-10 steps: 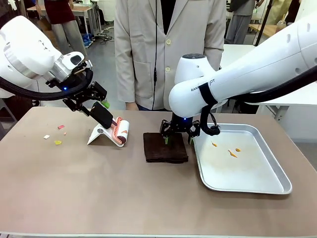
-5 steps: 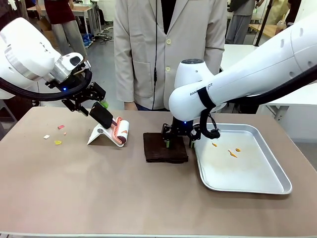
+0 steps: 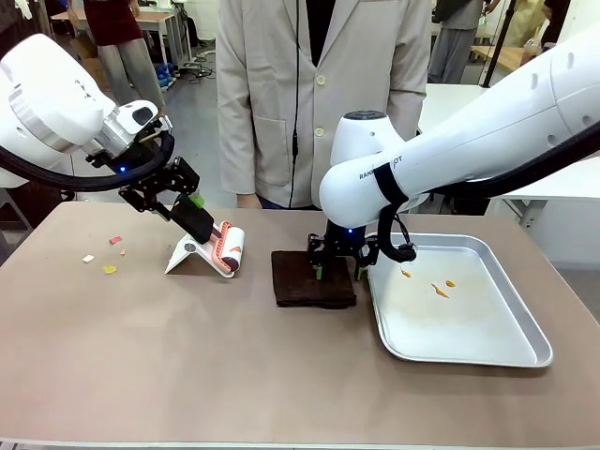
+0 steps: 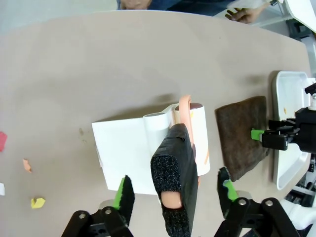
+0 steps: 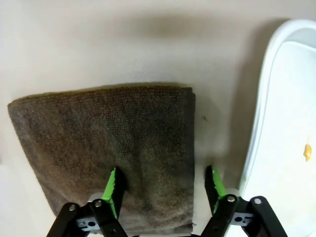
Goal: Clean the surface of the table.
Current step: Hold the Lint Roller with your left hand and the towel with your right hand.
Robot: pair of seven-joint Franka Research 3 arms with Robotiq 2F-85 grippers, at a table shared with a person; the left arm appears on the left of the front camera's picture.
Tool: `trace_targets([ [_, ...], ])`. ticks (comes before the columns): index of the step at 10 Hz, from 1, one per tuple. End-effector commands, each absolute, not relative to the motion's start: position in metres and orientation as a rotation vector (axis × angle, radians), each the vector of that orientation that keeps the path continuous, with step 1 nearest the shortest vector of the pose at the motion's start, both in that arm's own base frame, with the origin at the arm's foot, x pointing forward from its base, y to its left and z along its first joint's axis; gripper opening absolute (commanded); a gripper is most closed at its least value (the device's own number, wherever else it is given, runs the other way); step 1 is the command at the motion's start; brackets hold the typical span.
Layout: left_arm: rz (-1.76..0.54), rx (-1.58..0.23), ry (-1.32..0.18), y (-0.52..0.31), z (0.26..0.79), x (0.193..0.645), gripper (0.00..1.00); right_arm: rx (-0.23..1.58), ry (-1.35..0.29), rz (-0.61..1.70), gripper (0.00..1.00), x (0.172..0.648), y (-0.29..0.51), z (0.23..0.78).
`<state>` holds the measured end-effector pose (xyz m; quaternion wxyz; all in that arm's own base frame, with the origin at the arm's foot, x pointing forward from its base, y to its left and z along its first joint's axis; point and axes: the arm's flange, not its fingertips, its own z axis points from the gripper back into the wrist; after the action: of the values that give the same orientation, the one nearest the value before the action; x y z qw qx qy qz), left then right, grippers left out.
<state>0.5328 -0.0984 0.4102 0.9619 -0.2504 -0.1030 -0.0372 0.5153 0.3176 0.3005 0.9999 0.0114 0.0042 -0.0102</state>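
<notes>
The brownish table (image 3: 187, 356) carries small coloured scraps (image 3: 110, 269) at its far left. A lint roller (image 3: 228, 248) leans on its white stand (image 3: 187, 255). My left gripper (image 3: 192, 214) stands open around the roller's black handle (image 4: 174, 168), with a gap on each side of it (image 4: 174, 192). A dark brown cloth (image 3: 312, 279) lies folded at the middle. My right gripper (image 3: 336, 269) is down on the cloth's near-right corner, jaws open (image 5: 163, 187). One finger (image 5: 114, 190) sits on the cloth (image 5: 98, 138), the other just past its edge.
A silver tray (image 3: 469, 352) with orange scraps (image 3: 439, 290) lies right of the cloth, its rim (image 5: 276, 98) close to my right gripper. A person in a pale coat (image 3: 319, 94) stands at the far edge. More scraps (image 4: 37, 202) lie left of the roller stand.
My right gripper has come down a little onto the cloth. The left gripper has stayed at the roller handle.
</notes>
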Motion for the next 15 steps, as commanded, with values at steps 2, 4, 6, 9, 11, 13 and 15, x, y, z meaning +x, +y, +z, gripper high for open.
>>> trace_targets([
  [2,-0.079,-0.511,-0.198,-0.099,0.411,0.534,0.35,0.053,0.032,-0.016,0.00,0.520,0.322,0.300],
  [4,-0.079,-0.511,-0.203,-0.099,0.412,0.534,0.00,0.061,0.040,-0.013,0.00,0.520,0.321,0.299],
  [6,-0.081,-0.509,-0.206,-0.099,0.412,0.534,0.00,0.062,0.043,-0.006,0.00,0.521,0.321,0.298],
  [9,-0.078,-0.511,-0.214,-0.099,0.412,0.533,0.00,0.069,0.035,-0.005,0.00,0.522,0.318,0.297],
  [11,-0.081,-0.508,-0.220,-0.100,0.414,0.531,0.00,0.084,0.020,-0.017,0.00,0.521,0.311,0.300],
  [13,-0.097,-0.529,-0.233,-0.101,0.419,0.525,0.00,0.153,0.015,0.022,0.00,0.519,0.306,0.305],
  [15,-0.148,-0.592,-0.257,-0.097,0.429,0.513,0.00,0.352,-0.072,0.077,0.00,0.514,0.282,0.328],
])
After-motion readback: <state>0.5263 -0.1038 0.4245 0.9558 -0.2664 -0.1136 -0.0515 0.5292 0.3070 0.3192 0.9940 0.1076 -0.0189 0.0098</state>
